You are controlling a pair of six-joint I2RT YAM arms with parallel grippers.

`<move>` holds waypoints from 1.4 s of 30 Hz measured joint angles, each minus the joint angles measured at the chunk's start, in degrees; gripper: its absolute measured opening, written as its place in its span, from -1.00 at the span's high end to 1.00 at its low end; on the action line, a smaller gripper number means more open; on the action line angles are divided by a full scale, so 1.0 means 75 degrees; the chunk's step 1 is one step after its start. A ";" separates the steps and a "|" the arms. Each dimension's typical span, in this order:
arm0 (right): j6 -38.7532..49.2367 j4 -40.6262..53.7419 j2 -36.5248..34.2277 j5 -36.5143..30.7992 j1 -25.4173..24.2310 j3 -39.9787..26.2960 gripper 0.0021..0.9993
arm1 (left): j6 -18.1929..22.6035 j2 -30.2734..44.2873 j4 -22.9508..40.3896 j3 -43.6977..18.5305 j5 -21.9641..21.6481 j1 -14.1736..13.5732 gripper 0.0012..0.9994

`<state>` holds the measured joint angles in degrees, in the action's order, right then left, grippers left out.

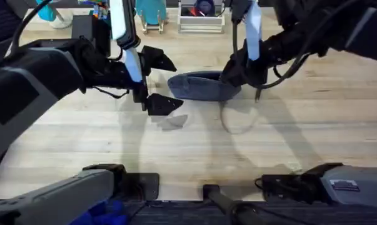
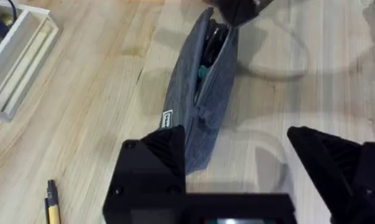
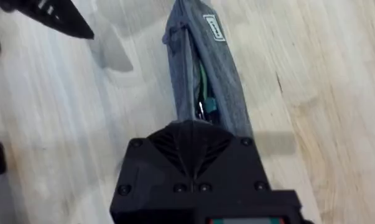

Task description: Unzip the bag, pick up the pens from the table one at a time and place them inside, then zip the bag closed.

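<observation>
Lying on the table (image 1: 194,144) near its middle, the bag (image 1: 201,86) stretches between the two arms, its zipper partly open along the top. In the left wrist view the bag (image 2: 203,93) stands on its narrow edge with the slit gaping, and a dark green pen (image 2: 203,70) shows inside the opening. The right wrist view shows the same bag (image 3: 206,81) from its other end, with the green pen (image 3: 206,93) visible in the gap and a small label (image 3: 213,28) on the fabric side.

The left gripper (image 1: 152,81) hovers just beside the bag's left end, its black fingers spread wide, one above and one below the bag's line, holding nothing. In its own wrist view the left gripper (image 2: 255,168) has its jaws wide apart, with the near end of the bag sitting just inside one finger (image 2: 165,155).

The right gripper (image 1: 238,75) is down at the bag's right end, touching or nearly touching the fabric. In the right wrist view its body covers the near end of the bag, and I cannot tell whether its fingers are spread or pressed together.

A yellow pen (image 2: 51,205) with a dark tip lies on the table apart from the bag. A white tray (image 2: 19,62) sits farther off on the table.
</observation>
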<state>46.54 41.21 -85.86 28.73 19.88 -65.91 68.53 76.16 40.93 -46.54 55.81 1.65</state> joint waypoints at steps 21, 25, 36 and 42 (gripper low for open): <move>0.0406 -0.0399 -0.0385 0.0000 -0.0003 -0.0003 0.95 | 0.0000 0.0000 0.0000 0.0000 0.0000 0.0000 -0.99; 0.0406 -0.0576 -0.0571 0.0000 -0.0003 -0.0003 0.94 | 0.0000 0.0000 0.0000 0.0000 0.0000 0.0000 -0.99; 0.0406 -0.0752 -0.0706 0.0000 -0.0003 -0.0003 0.94 | 0.0000 0.0000 0.0000 0.0000 0.0000 0.0000 -0.99; 0.0406 -0.0809 -0.1142 0.0006 -0.0003 -0.0006 0.94 | -0.0002 0.0000 -0.0001 0.0000 0.0000 0.0000 -0.99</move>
<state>49.58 35.14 -94.42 28.77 19.86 -65.95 68.52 76.16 40.92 -46.54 55.81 1.65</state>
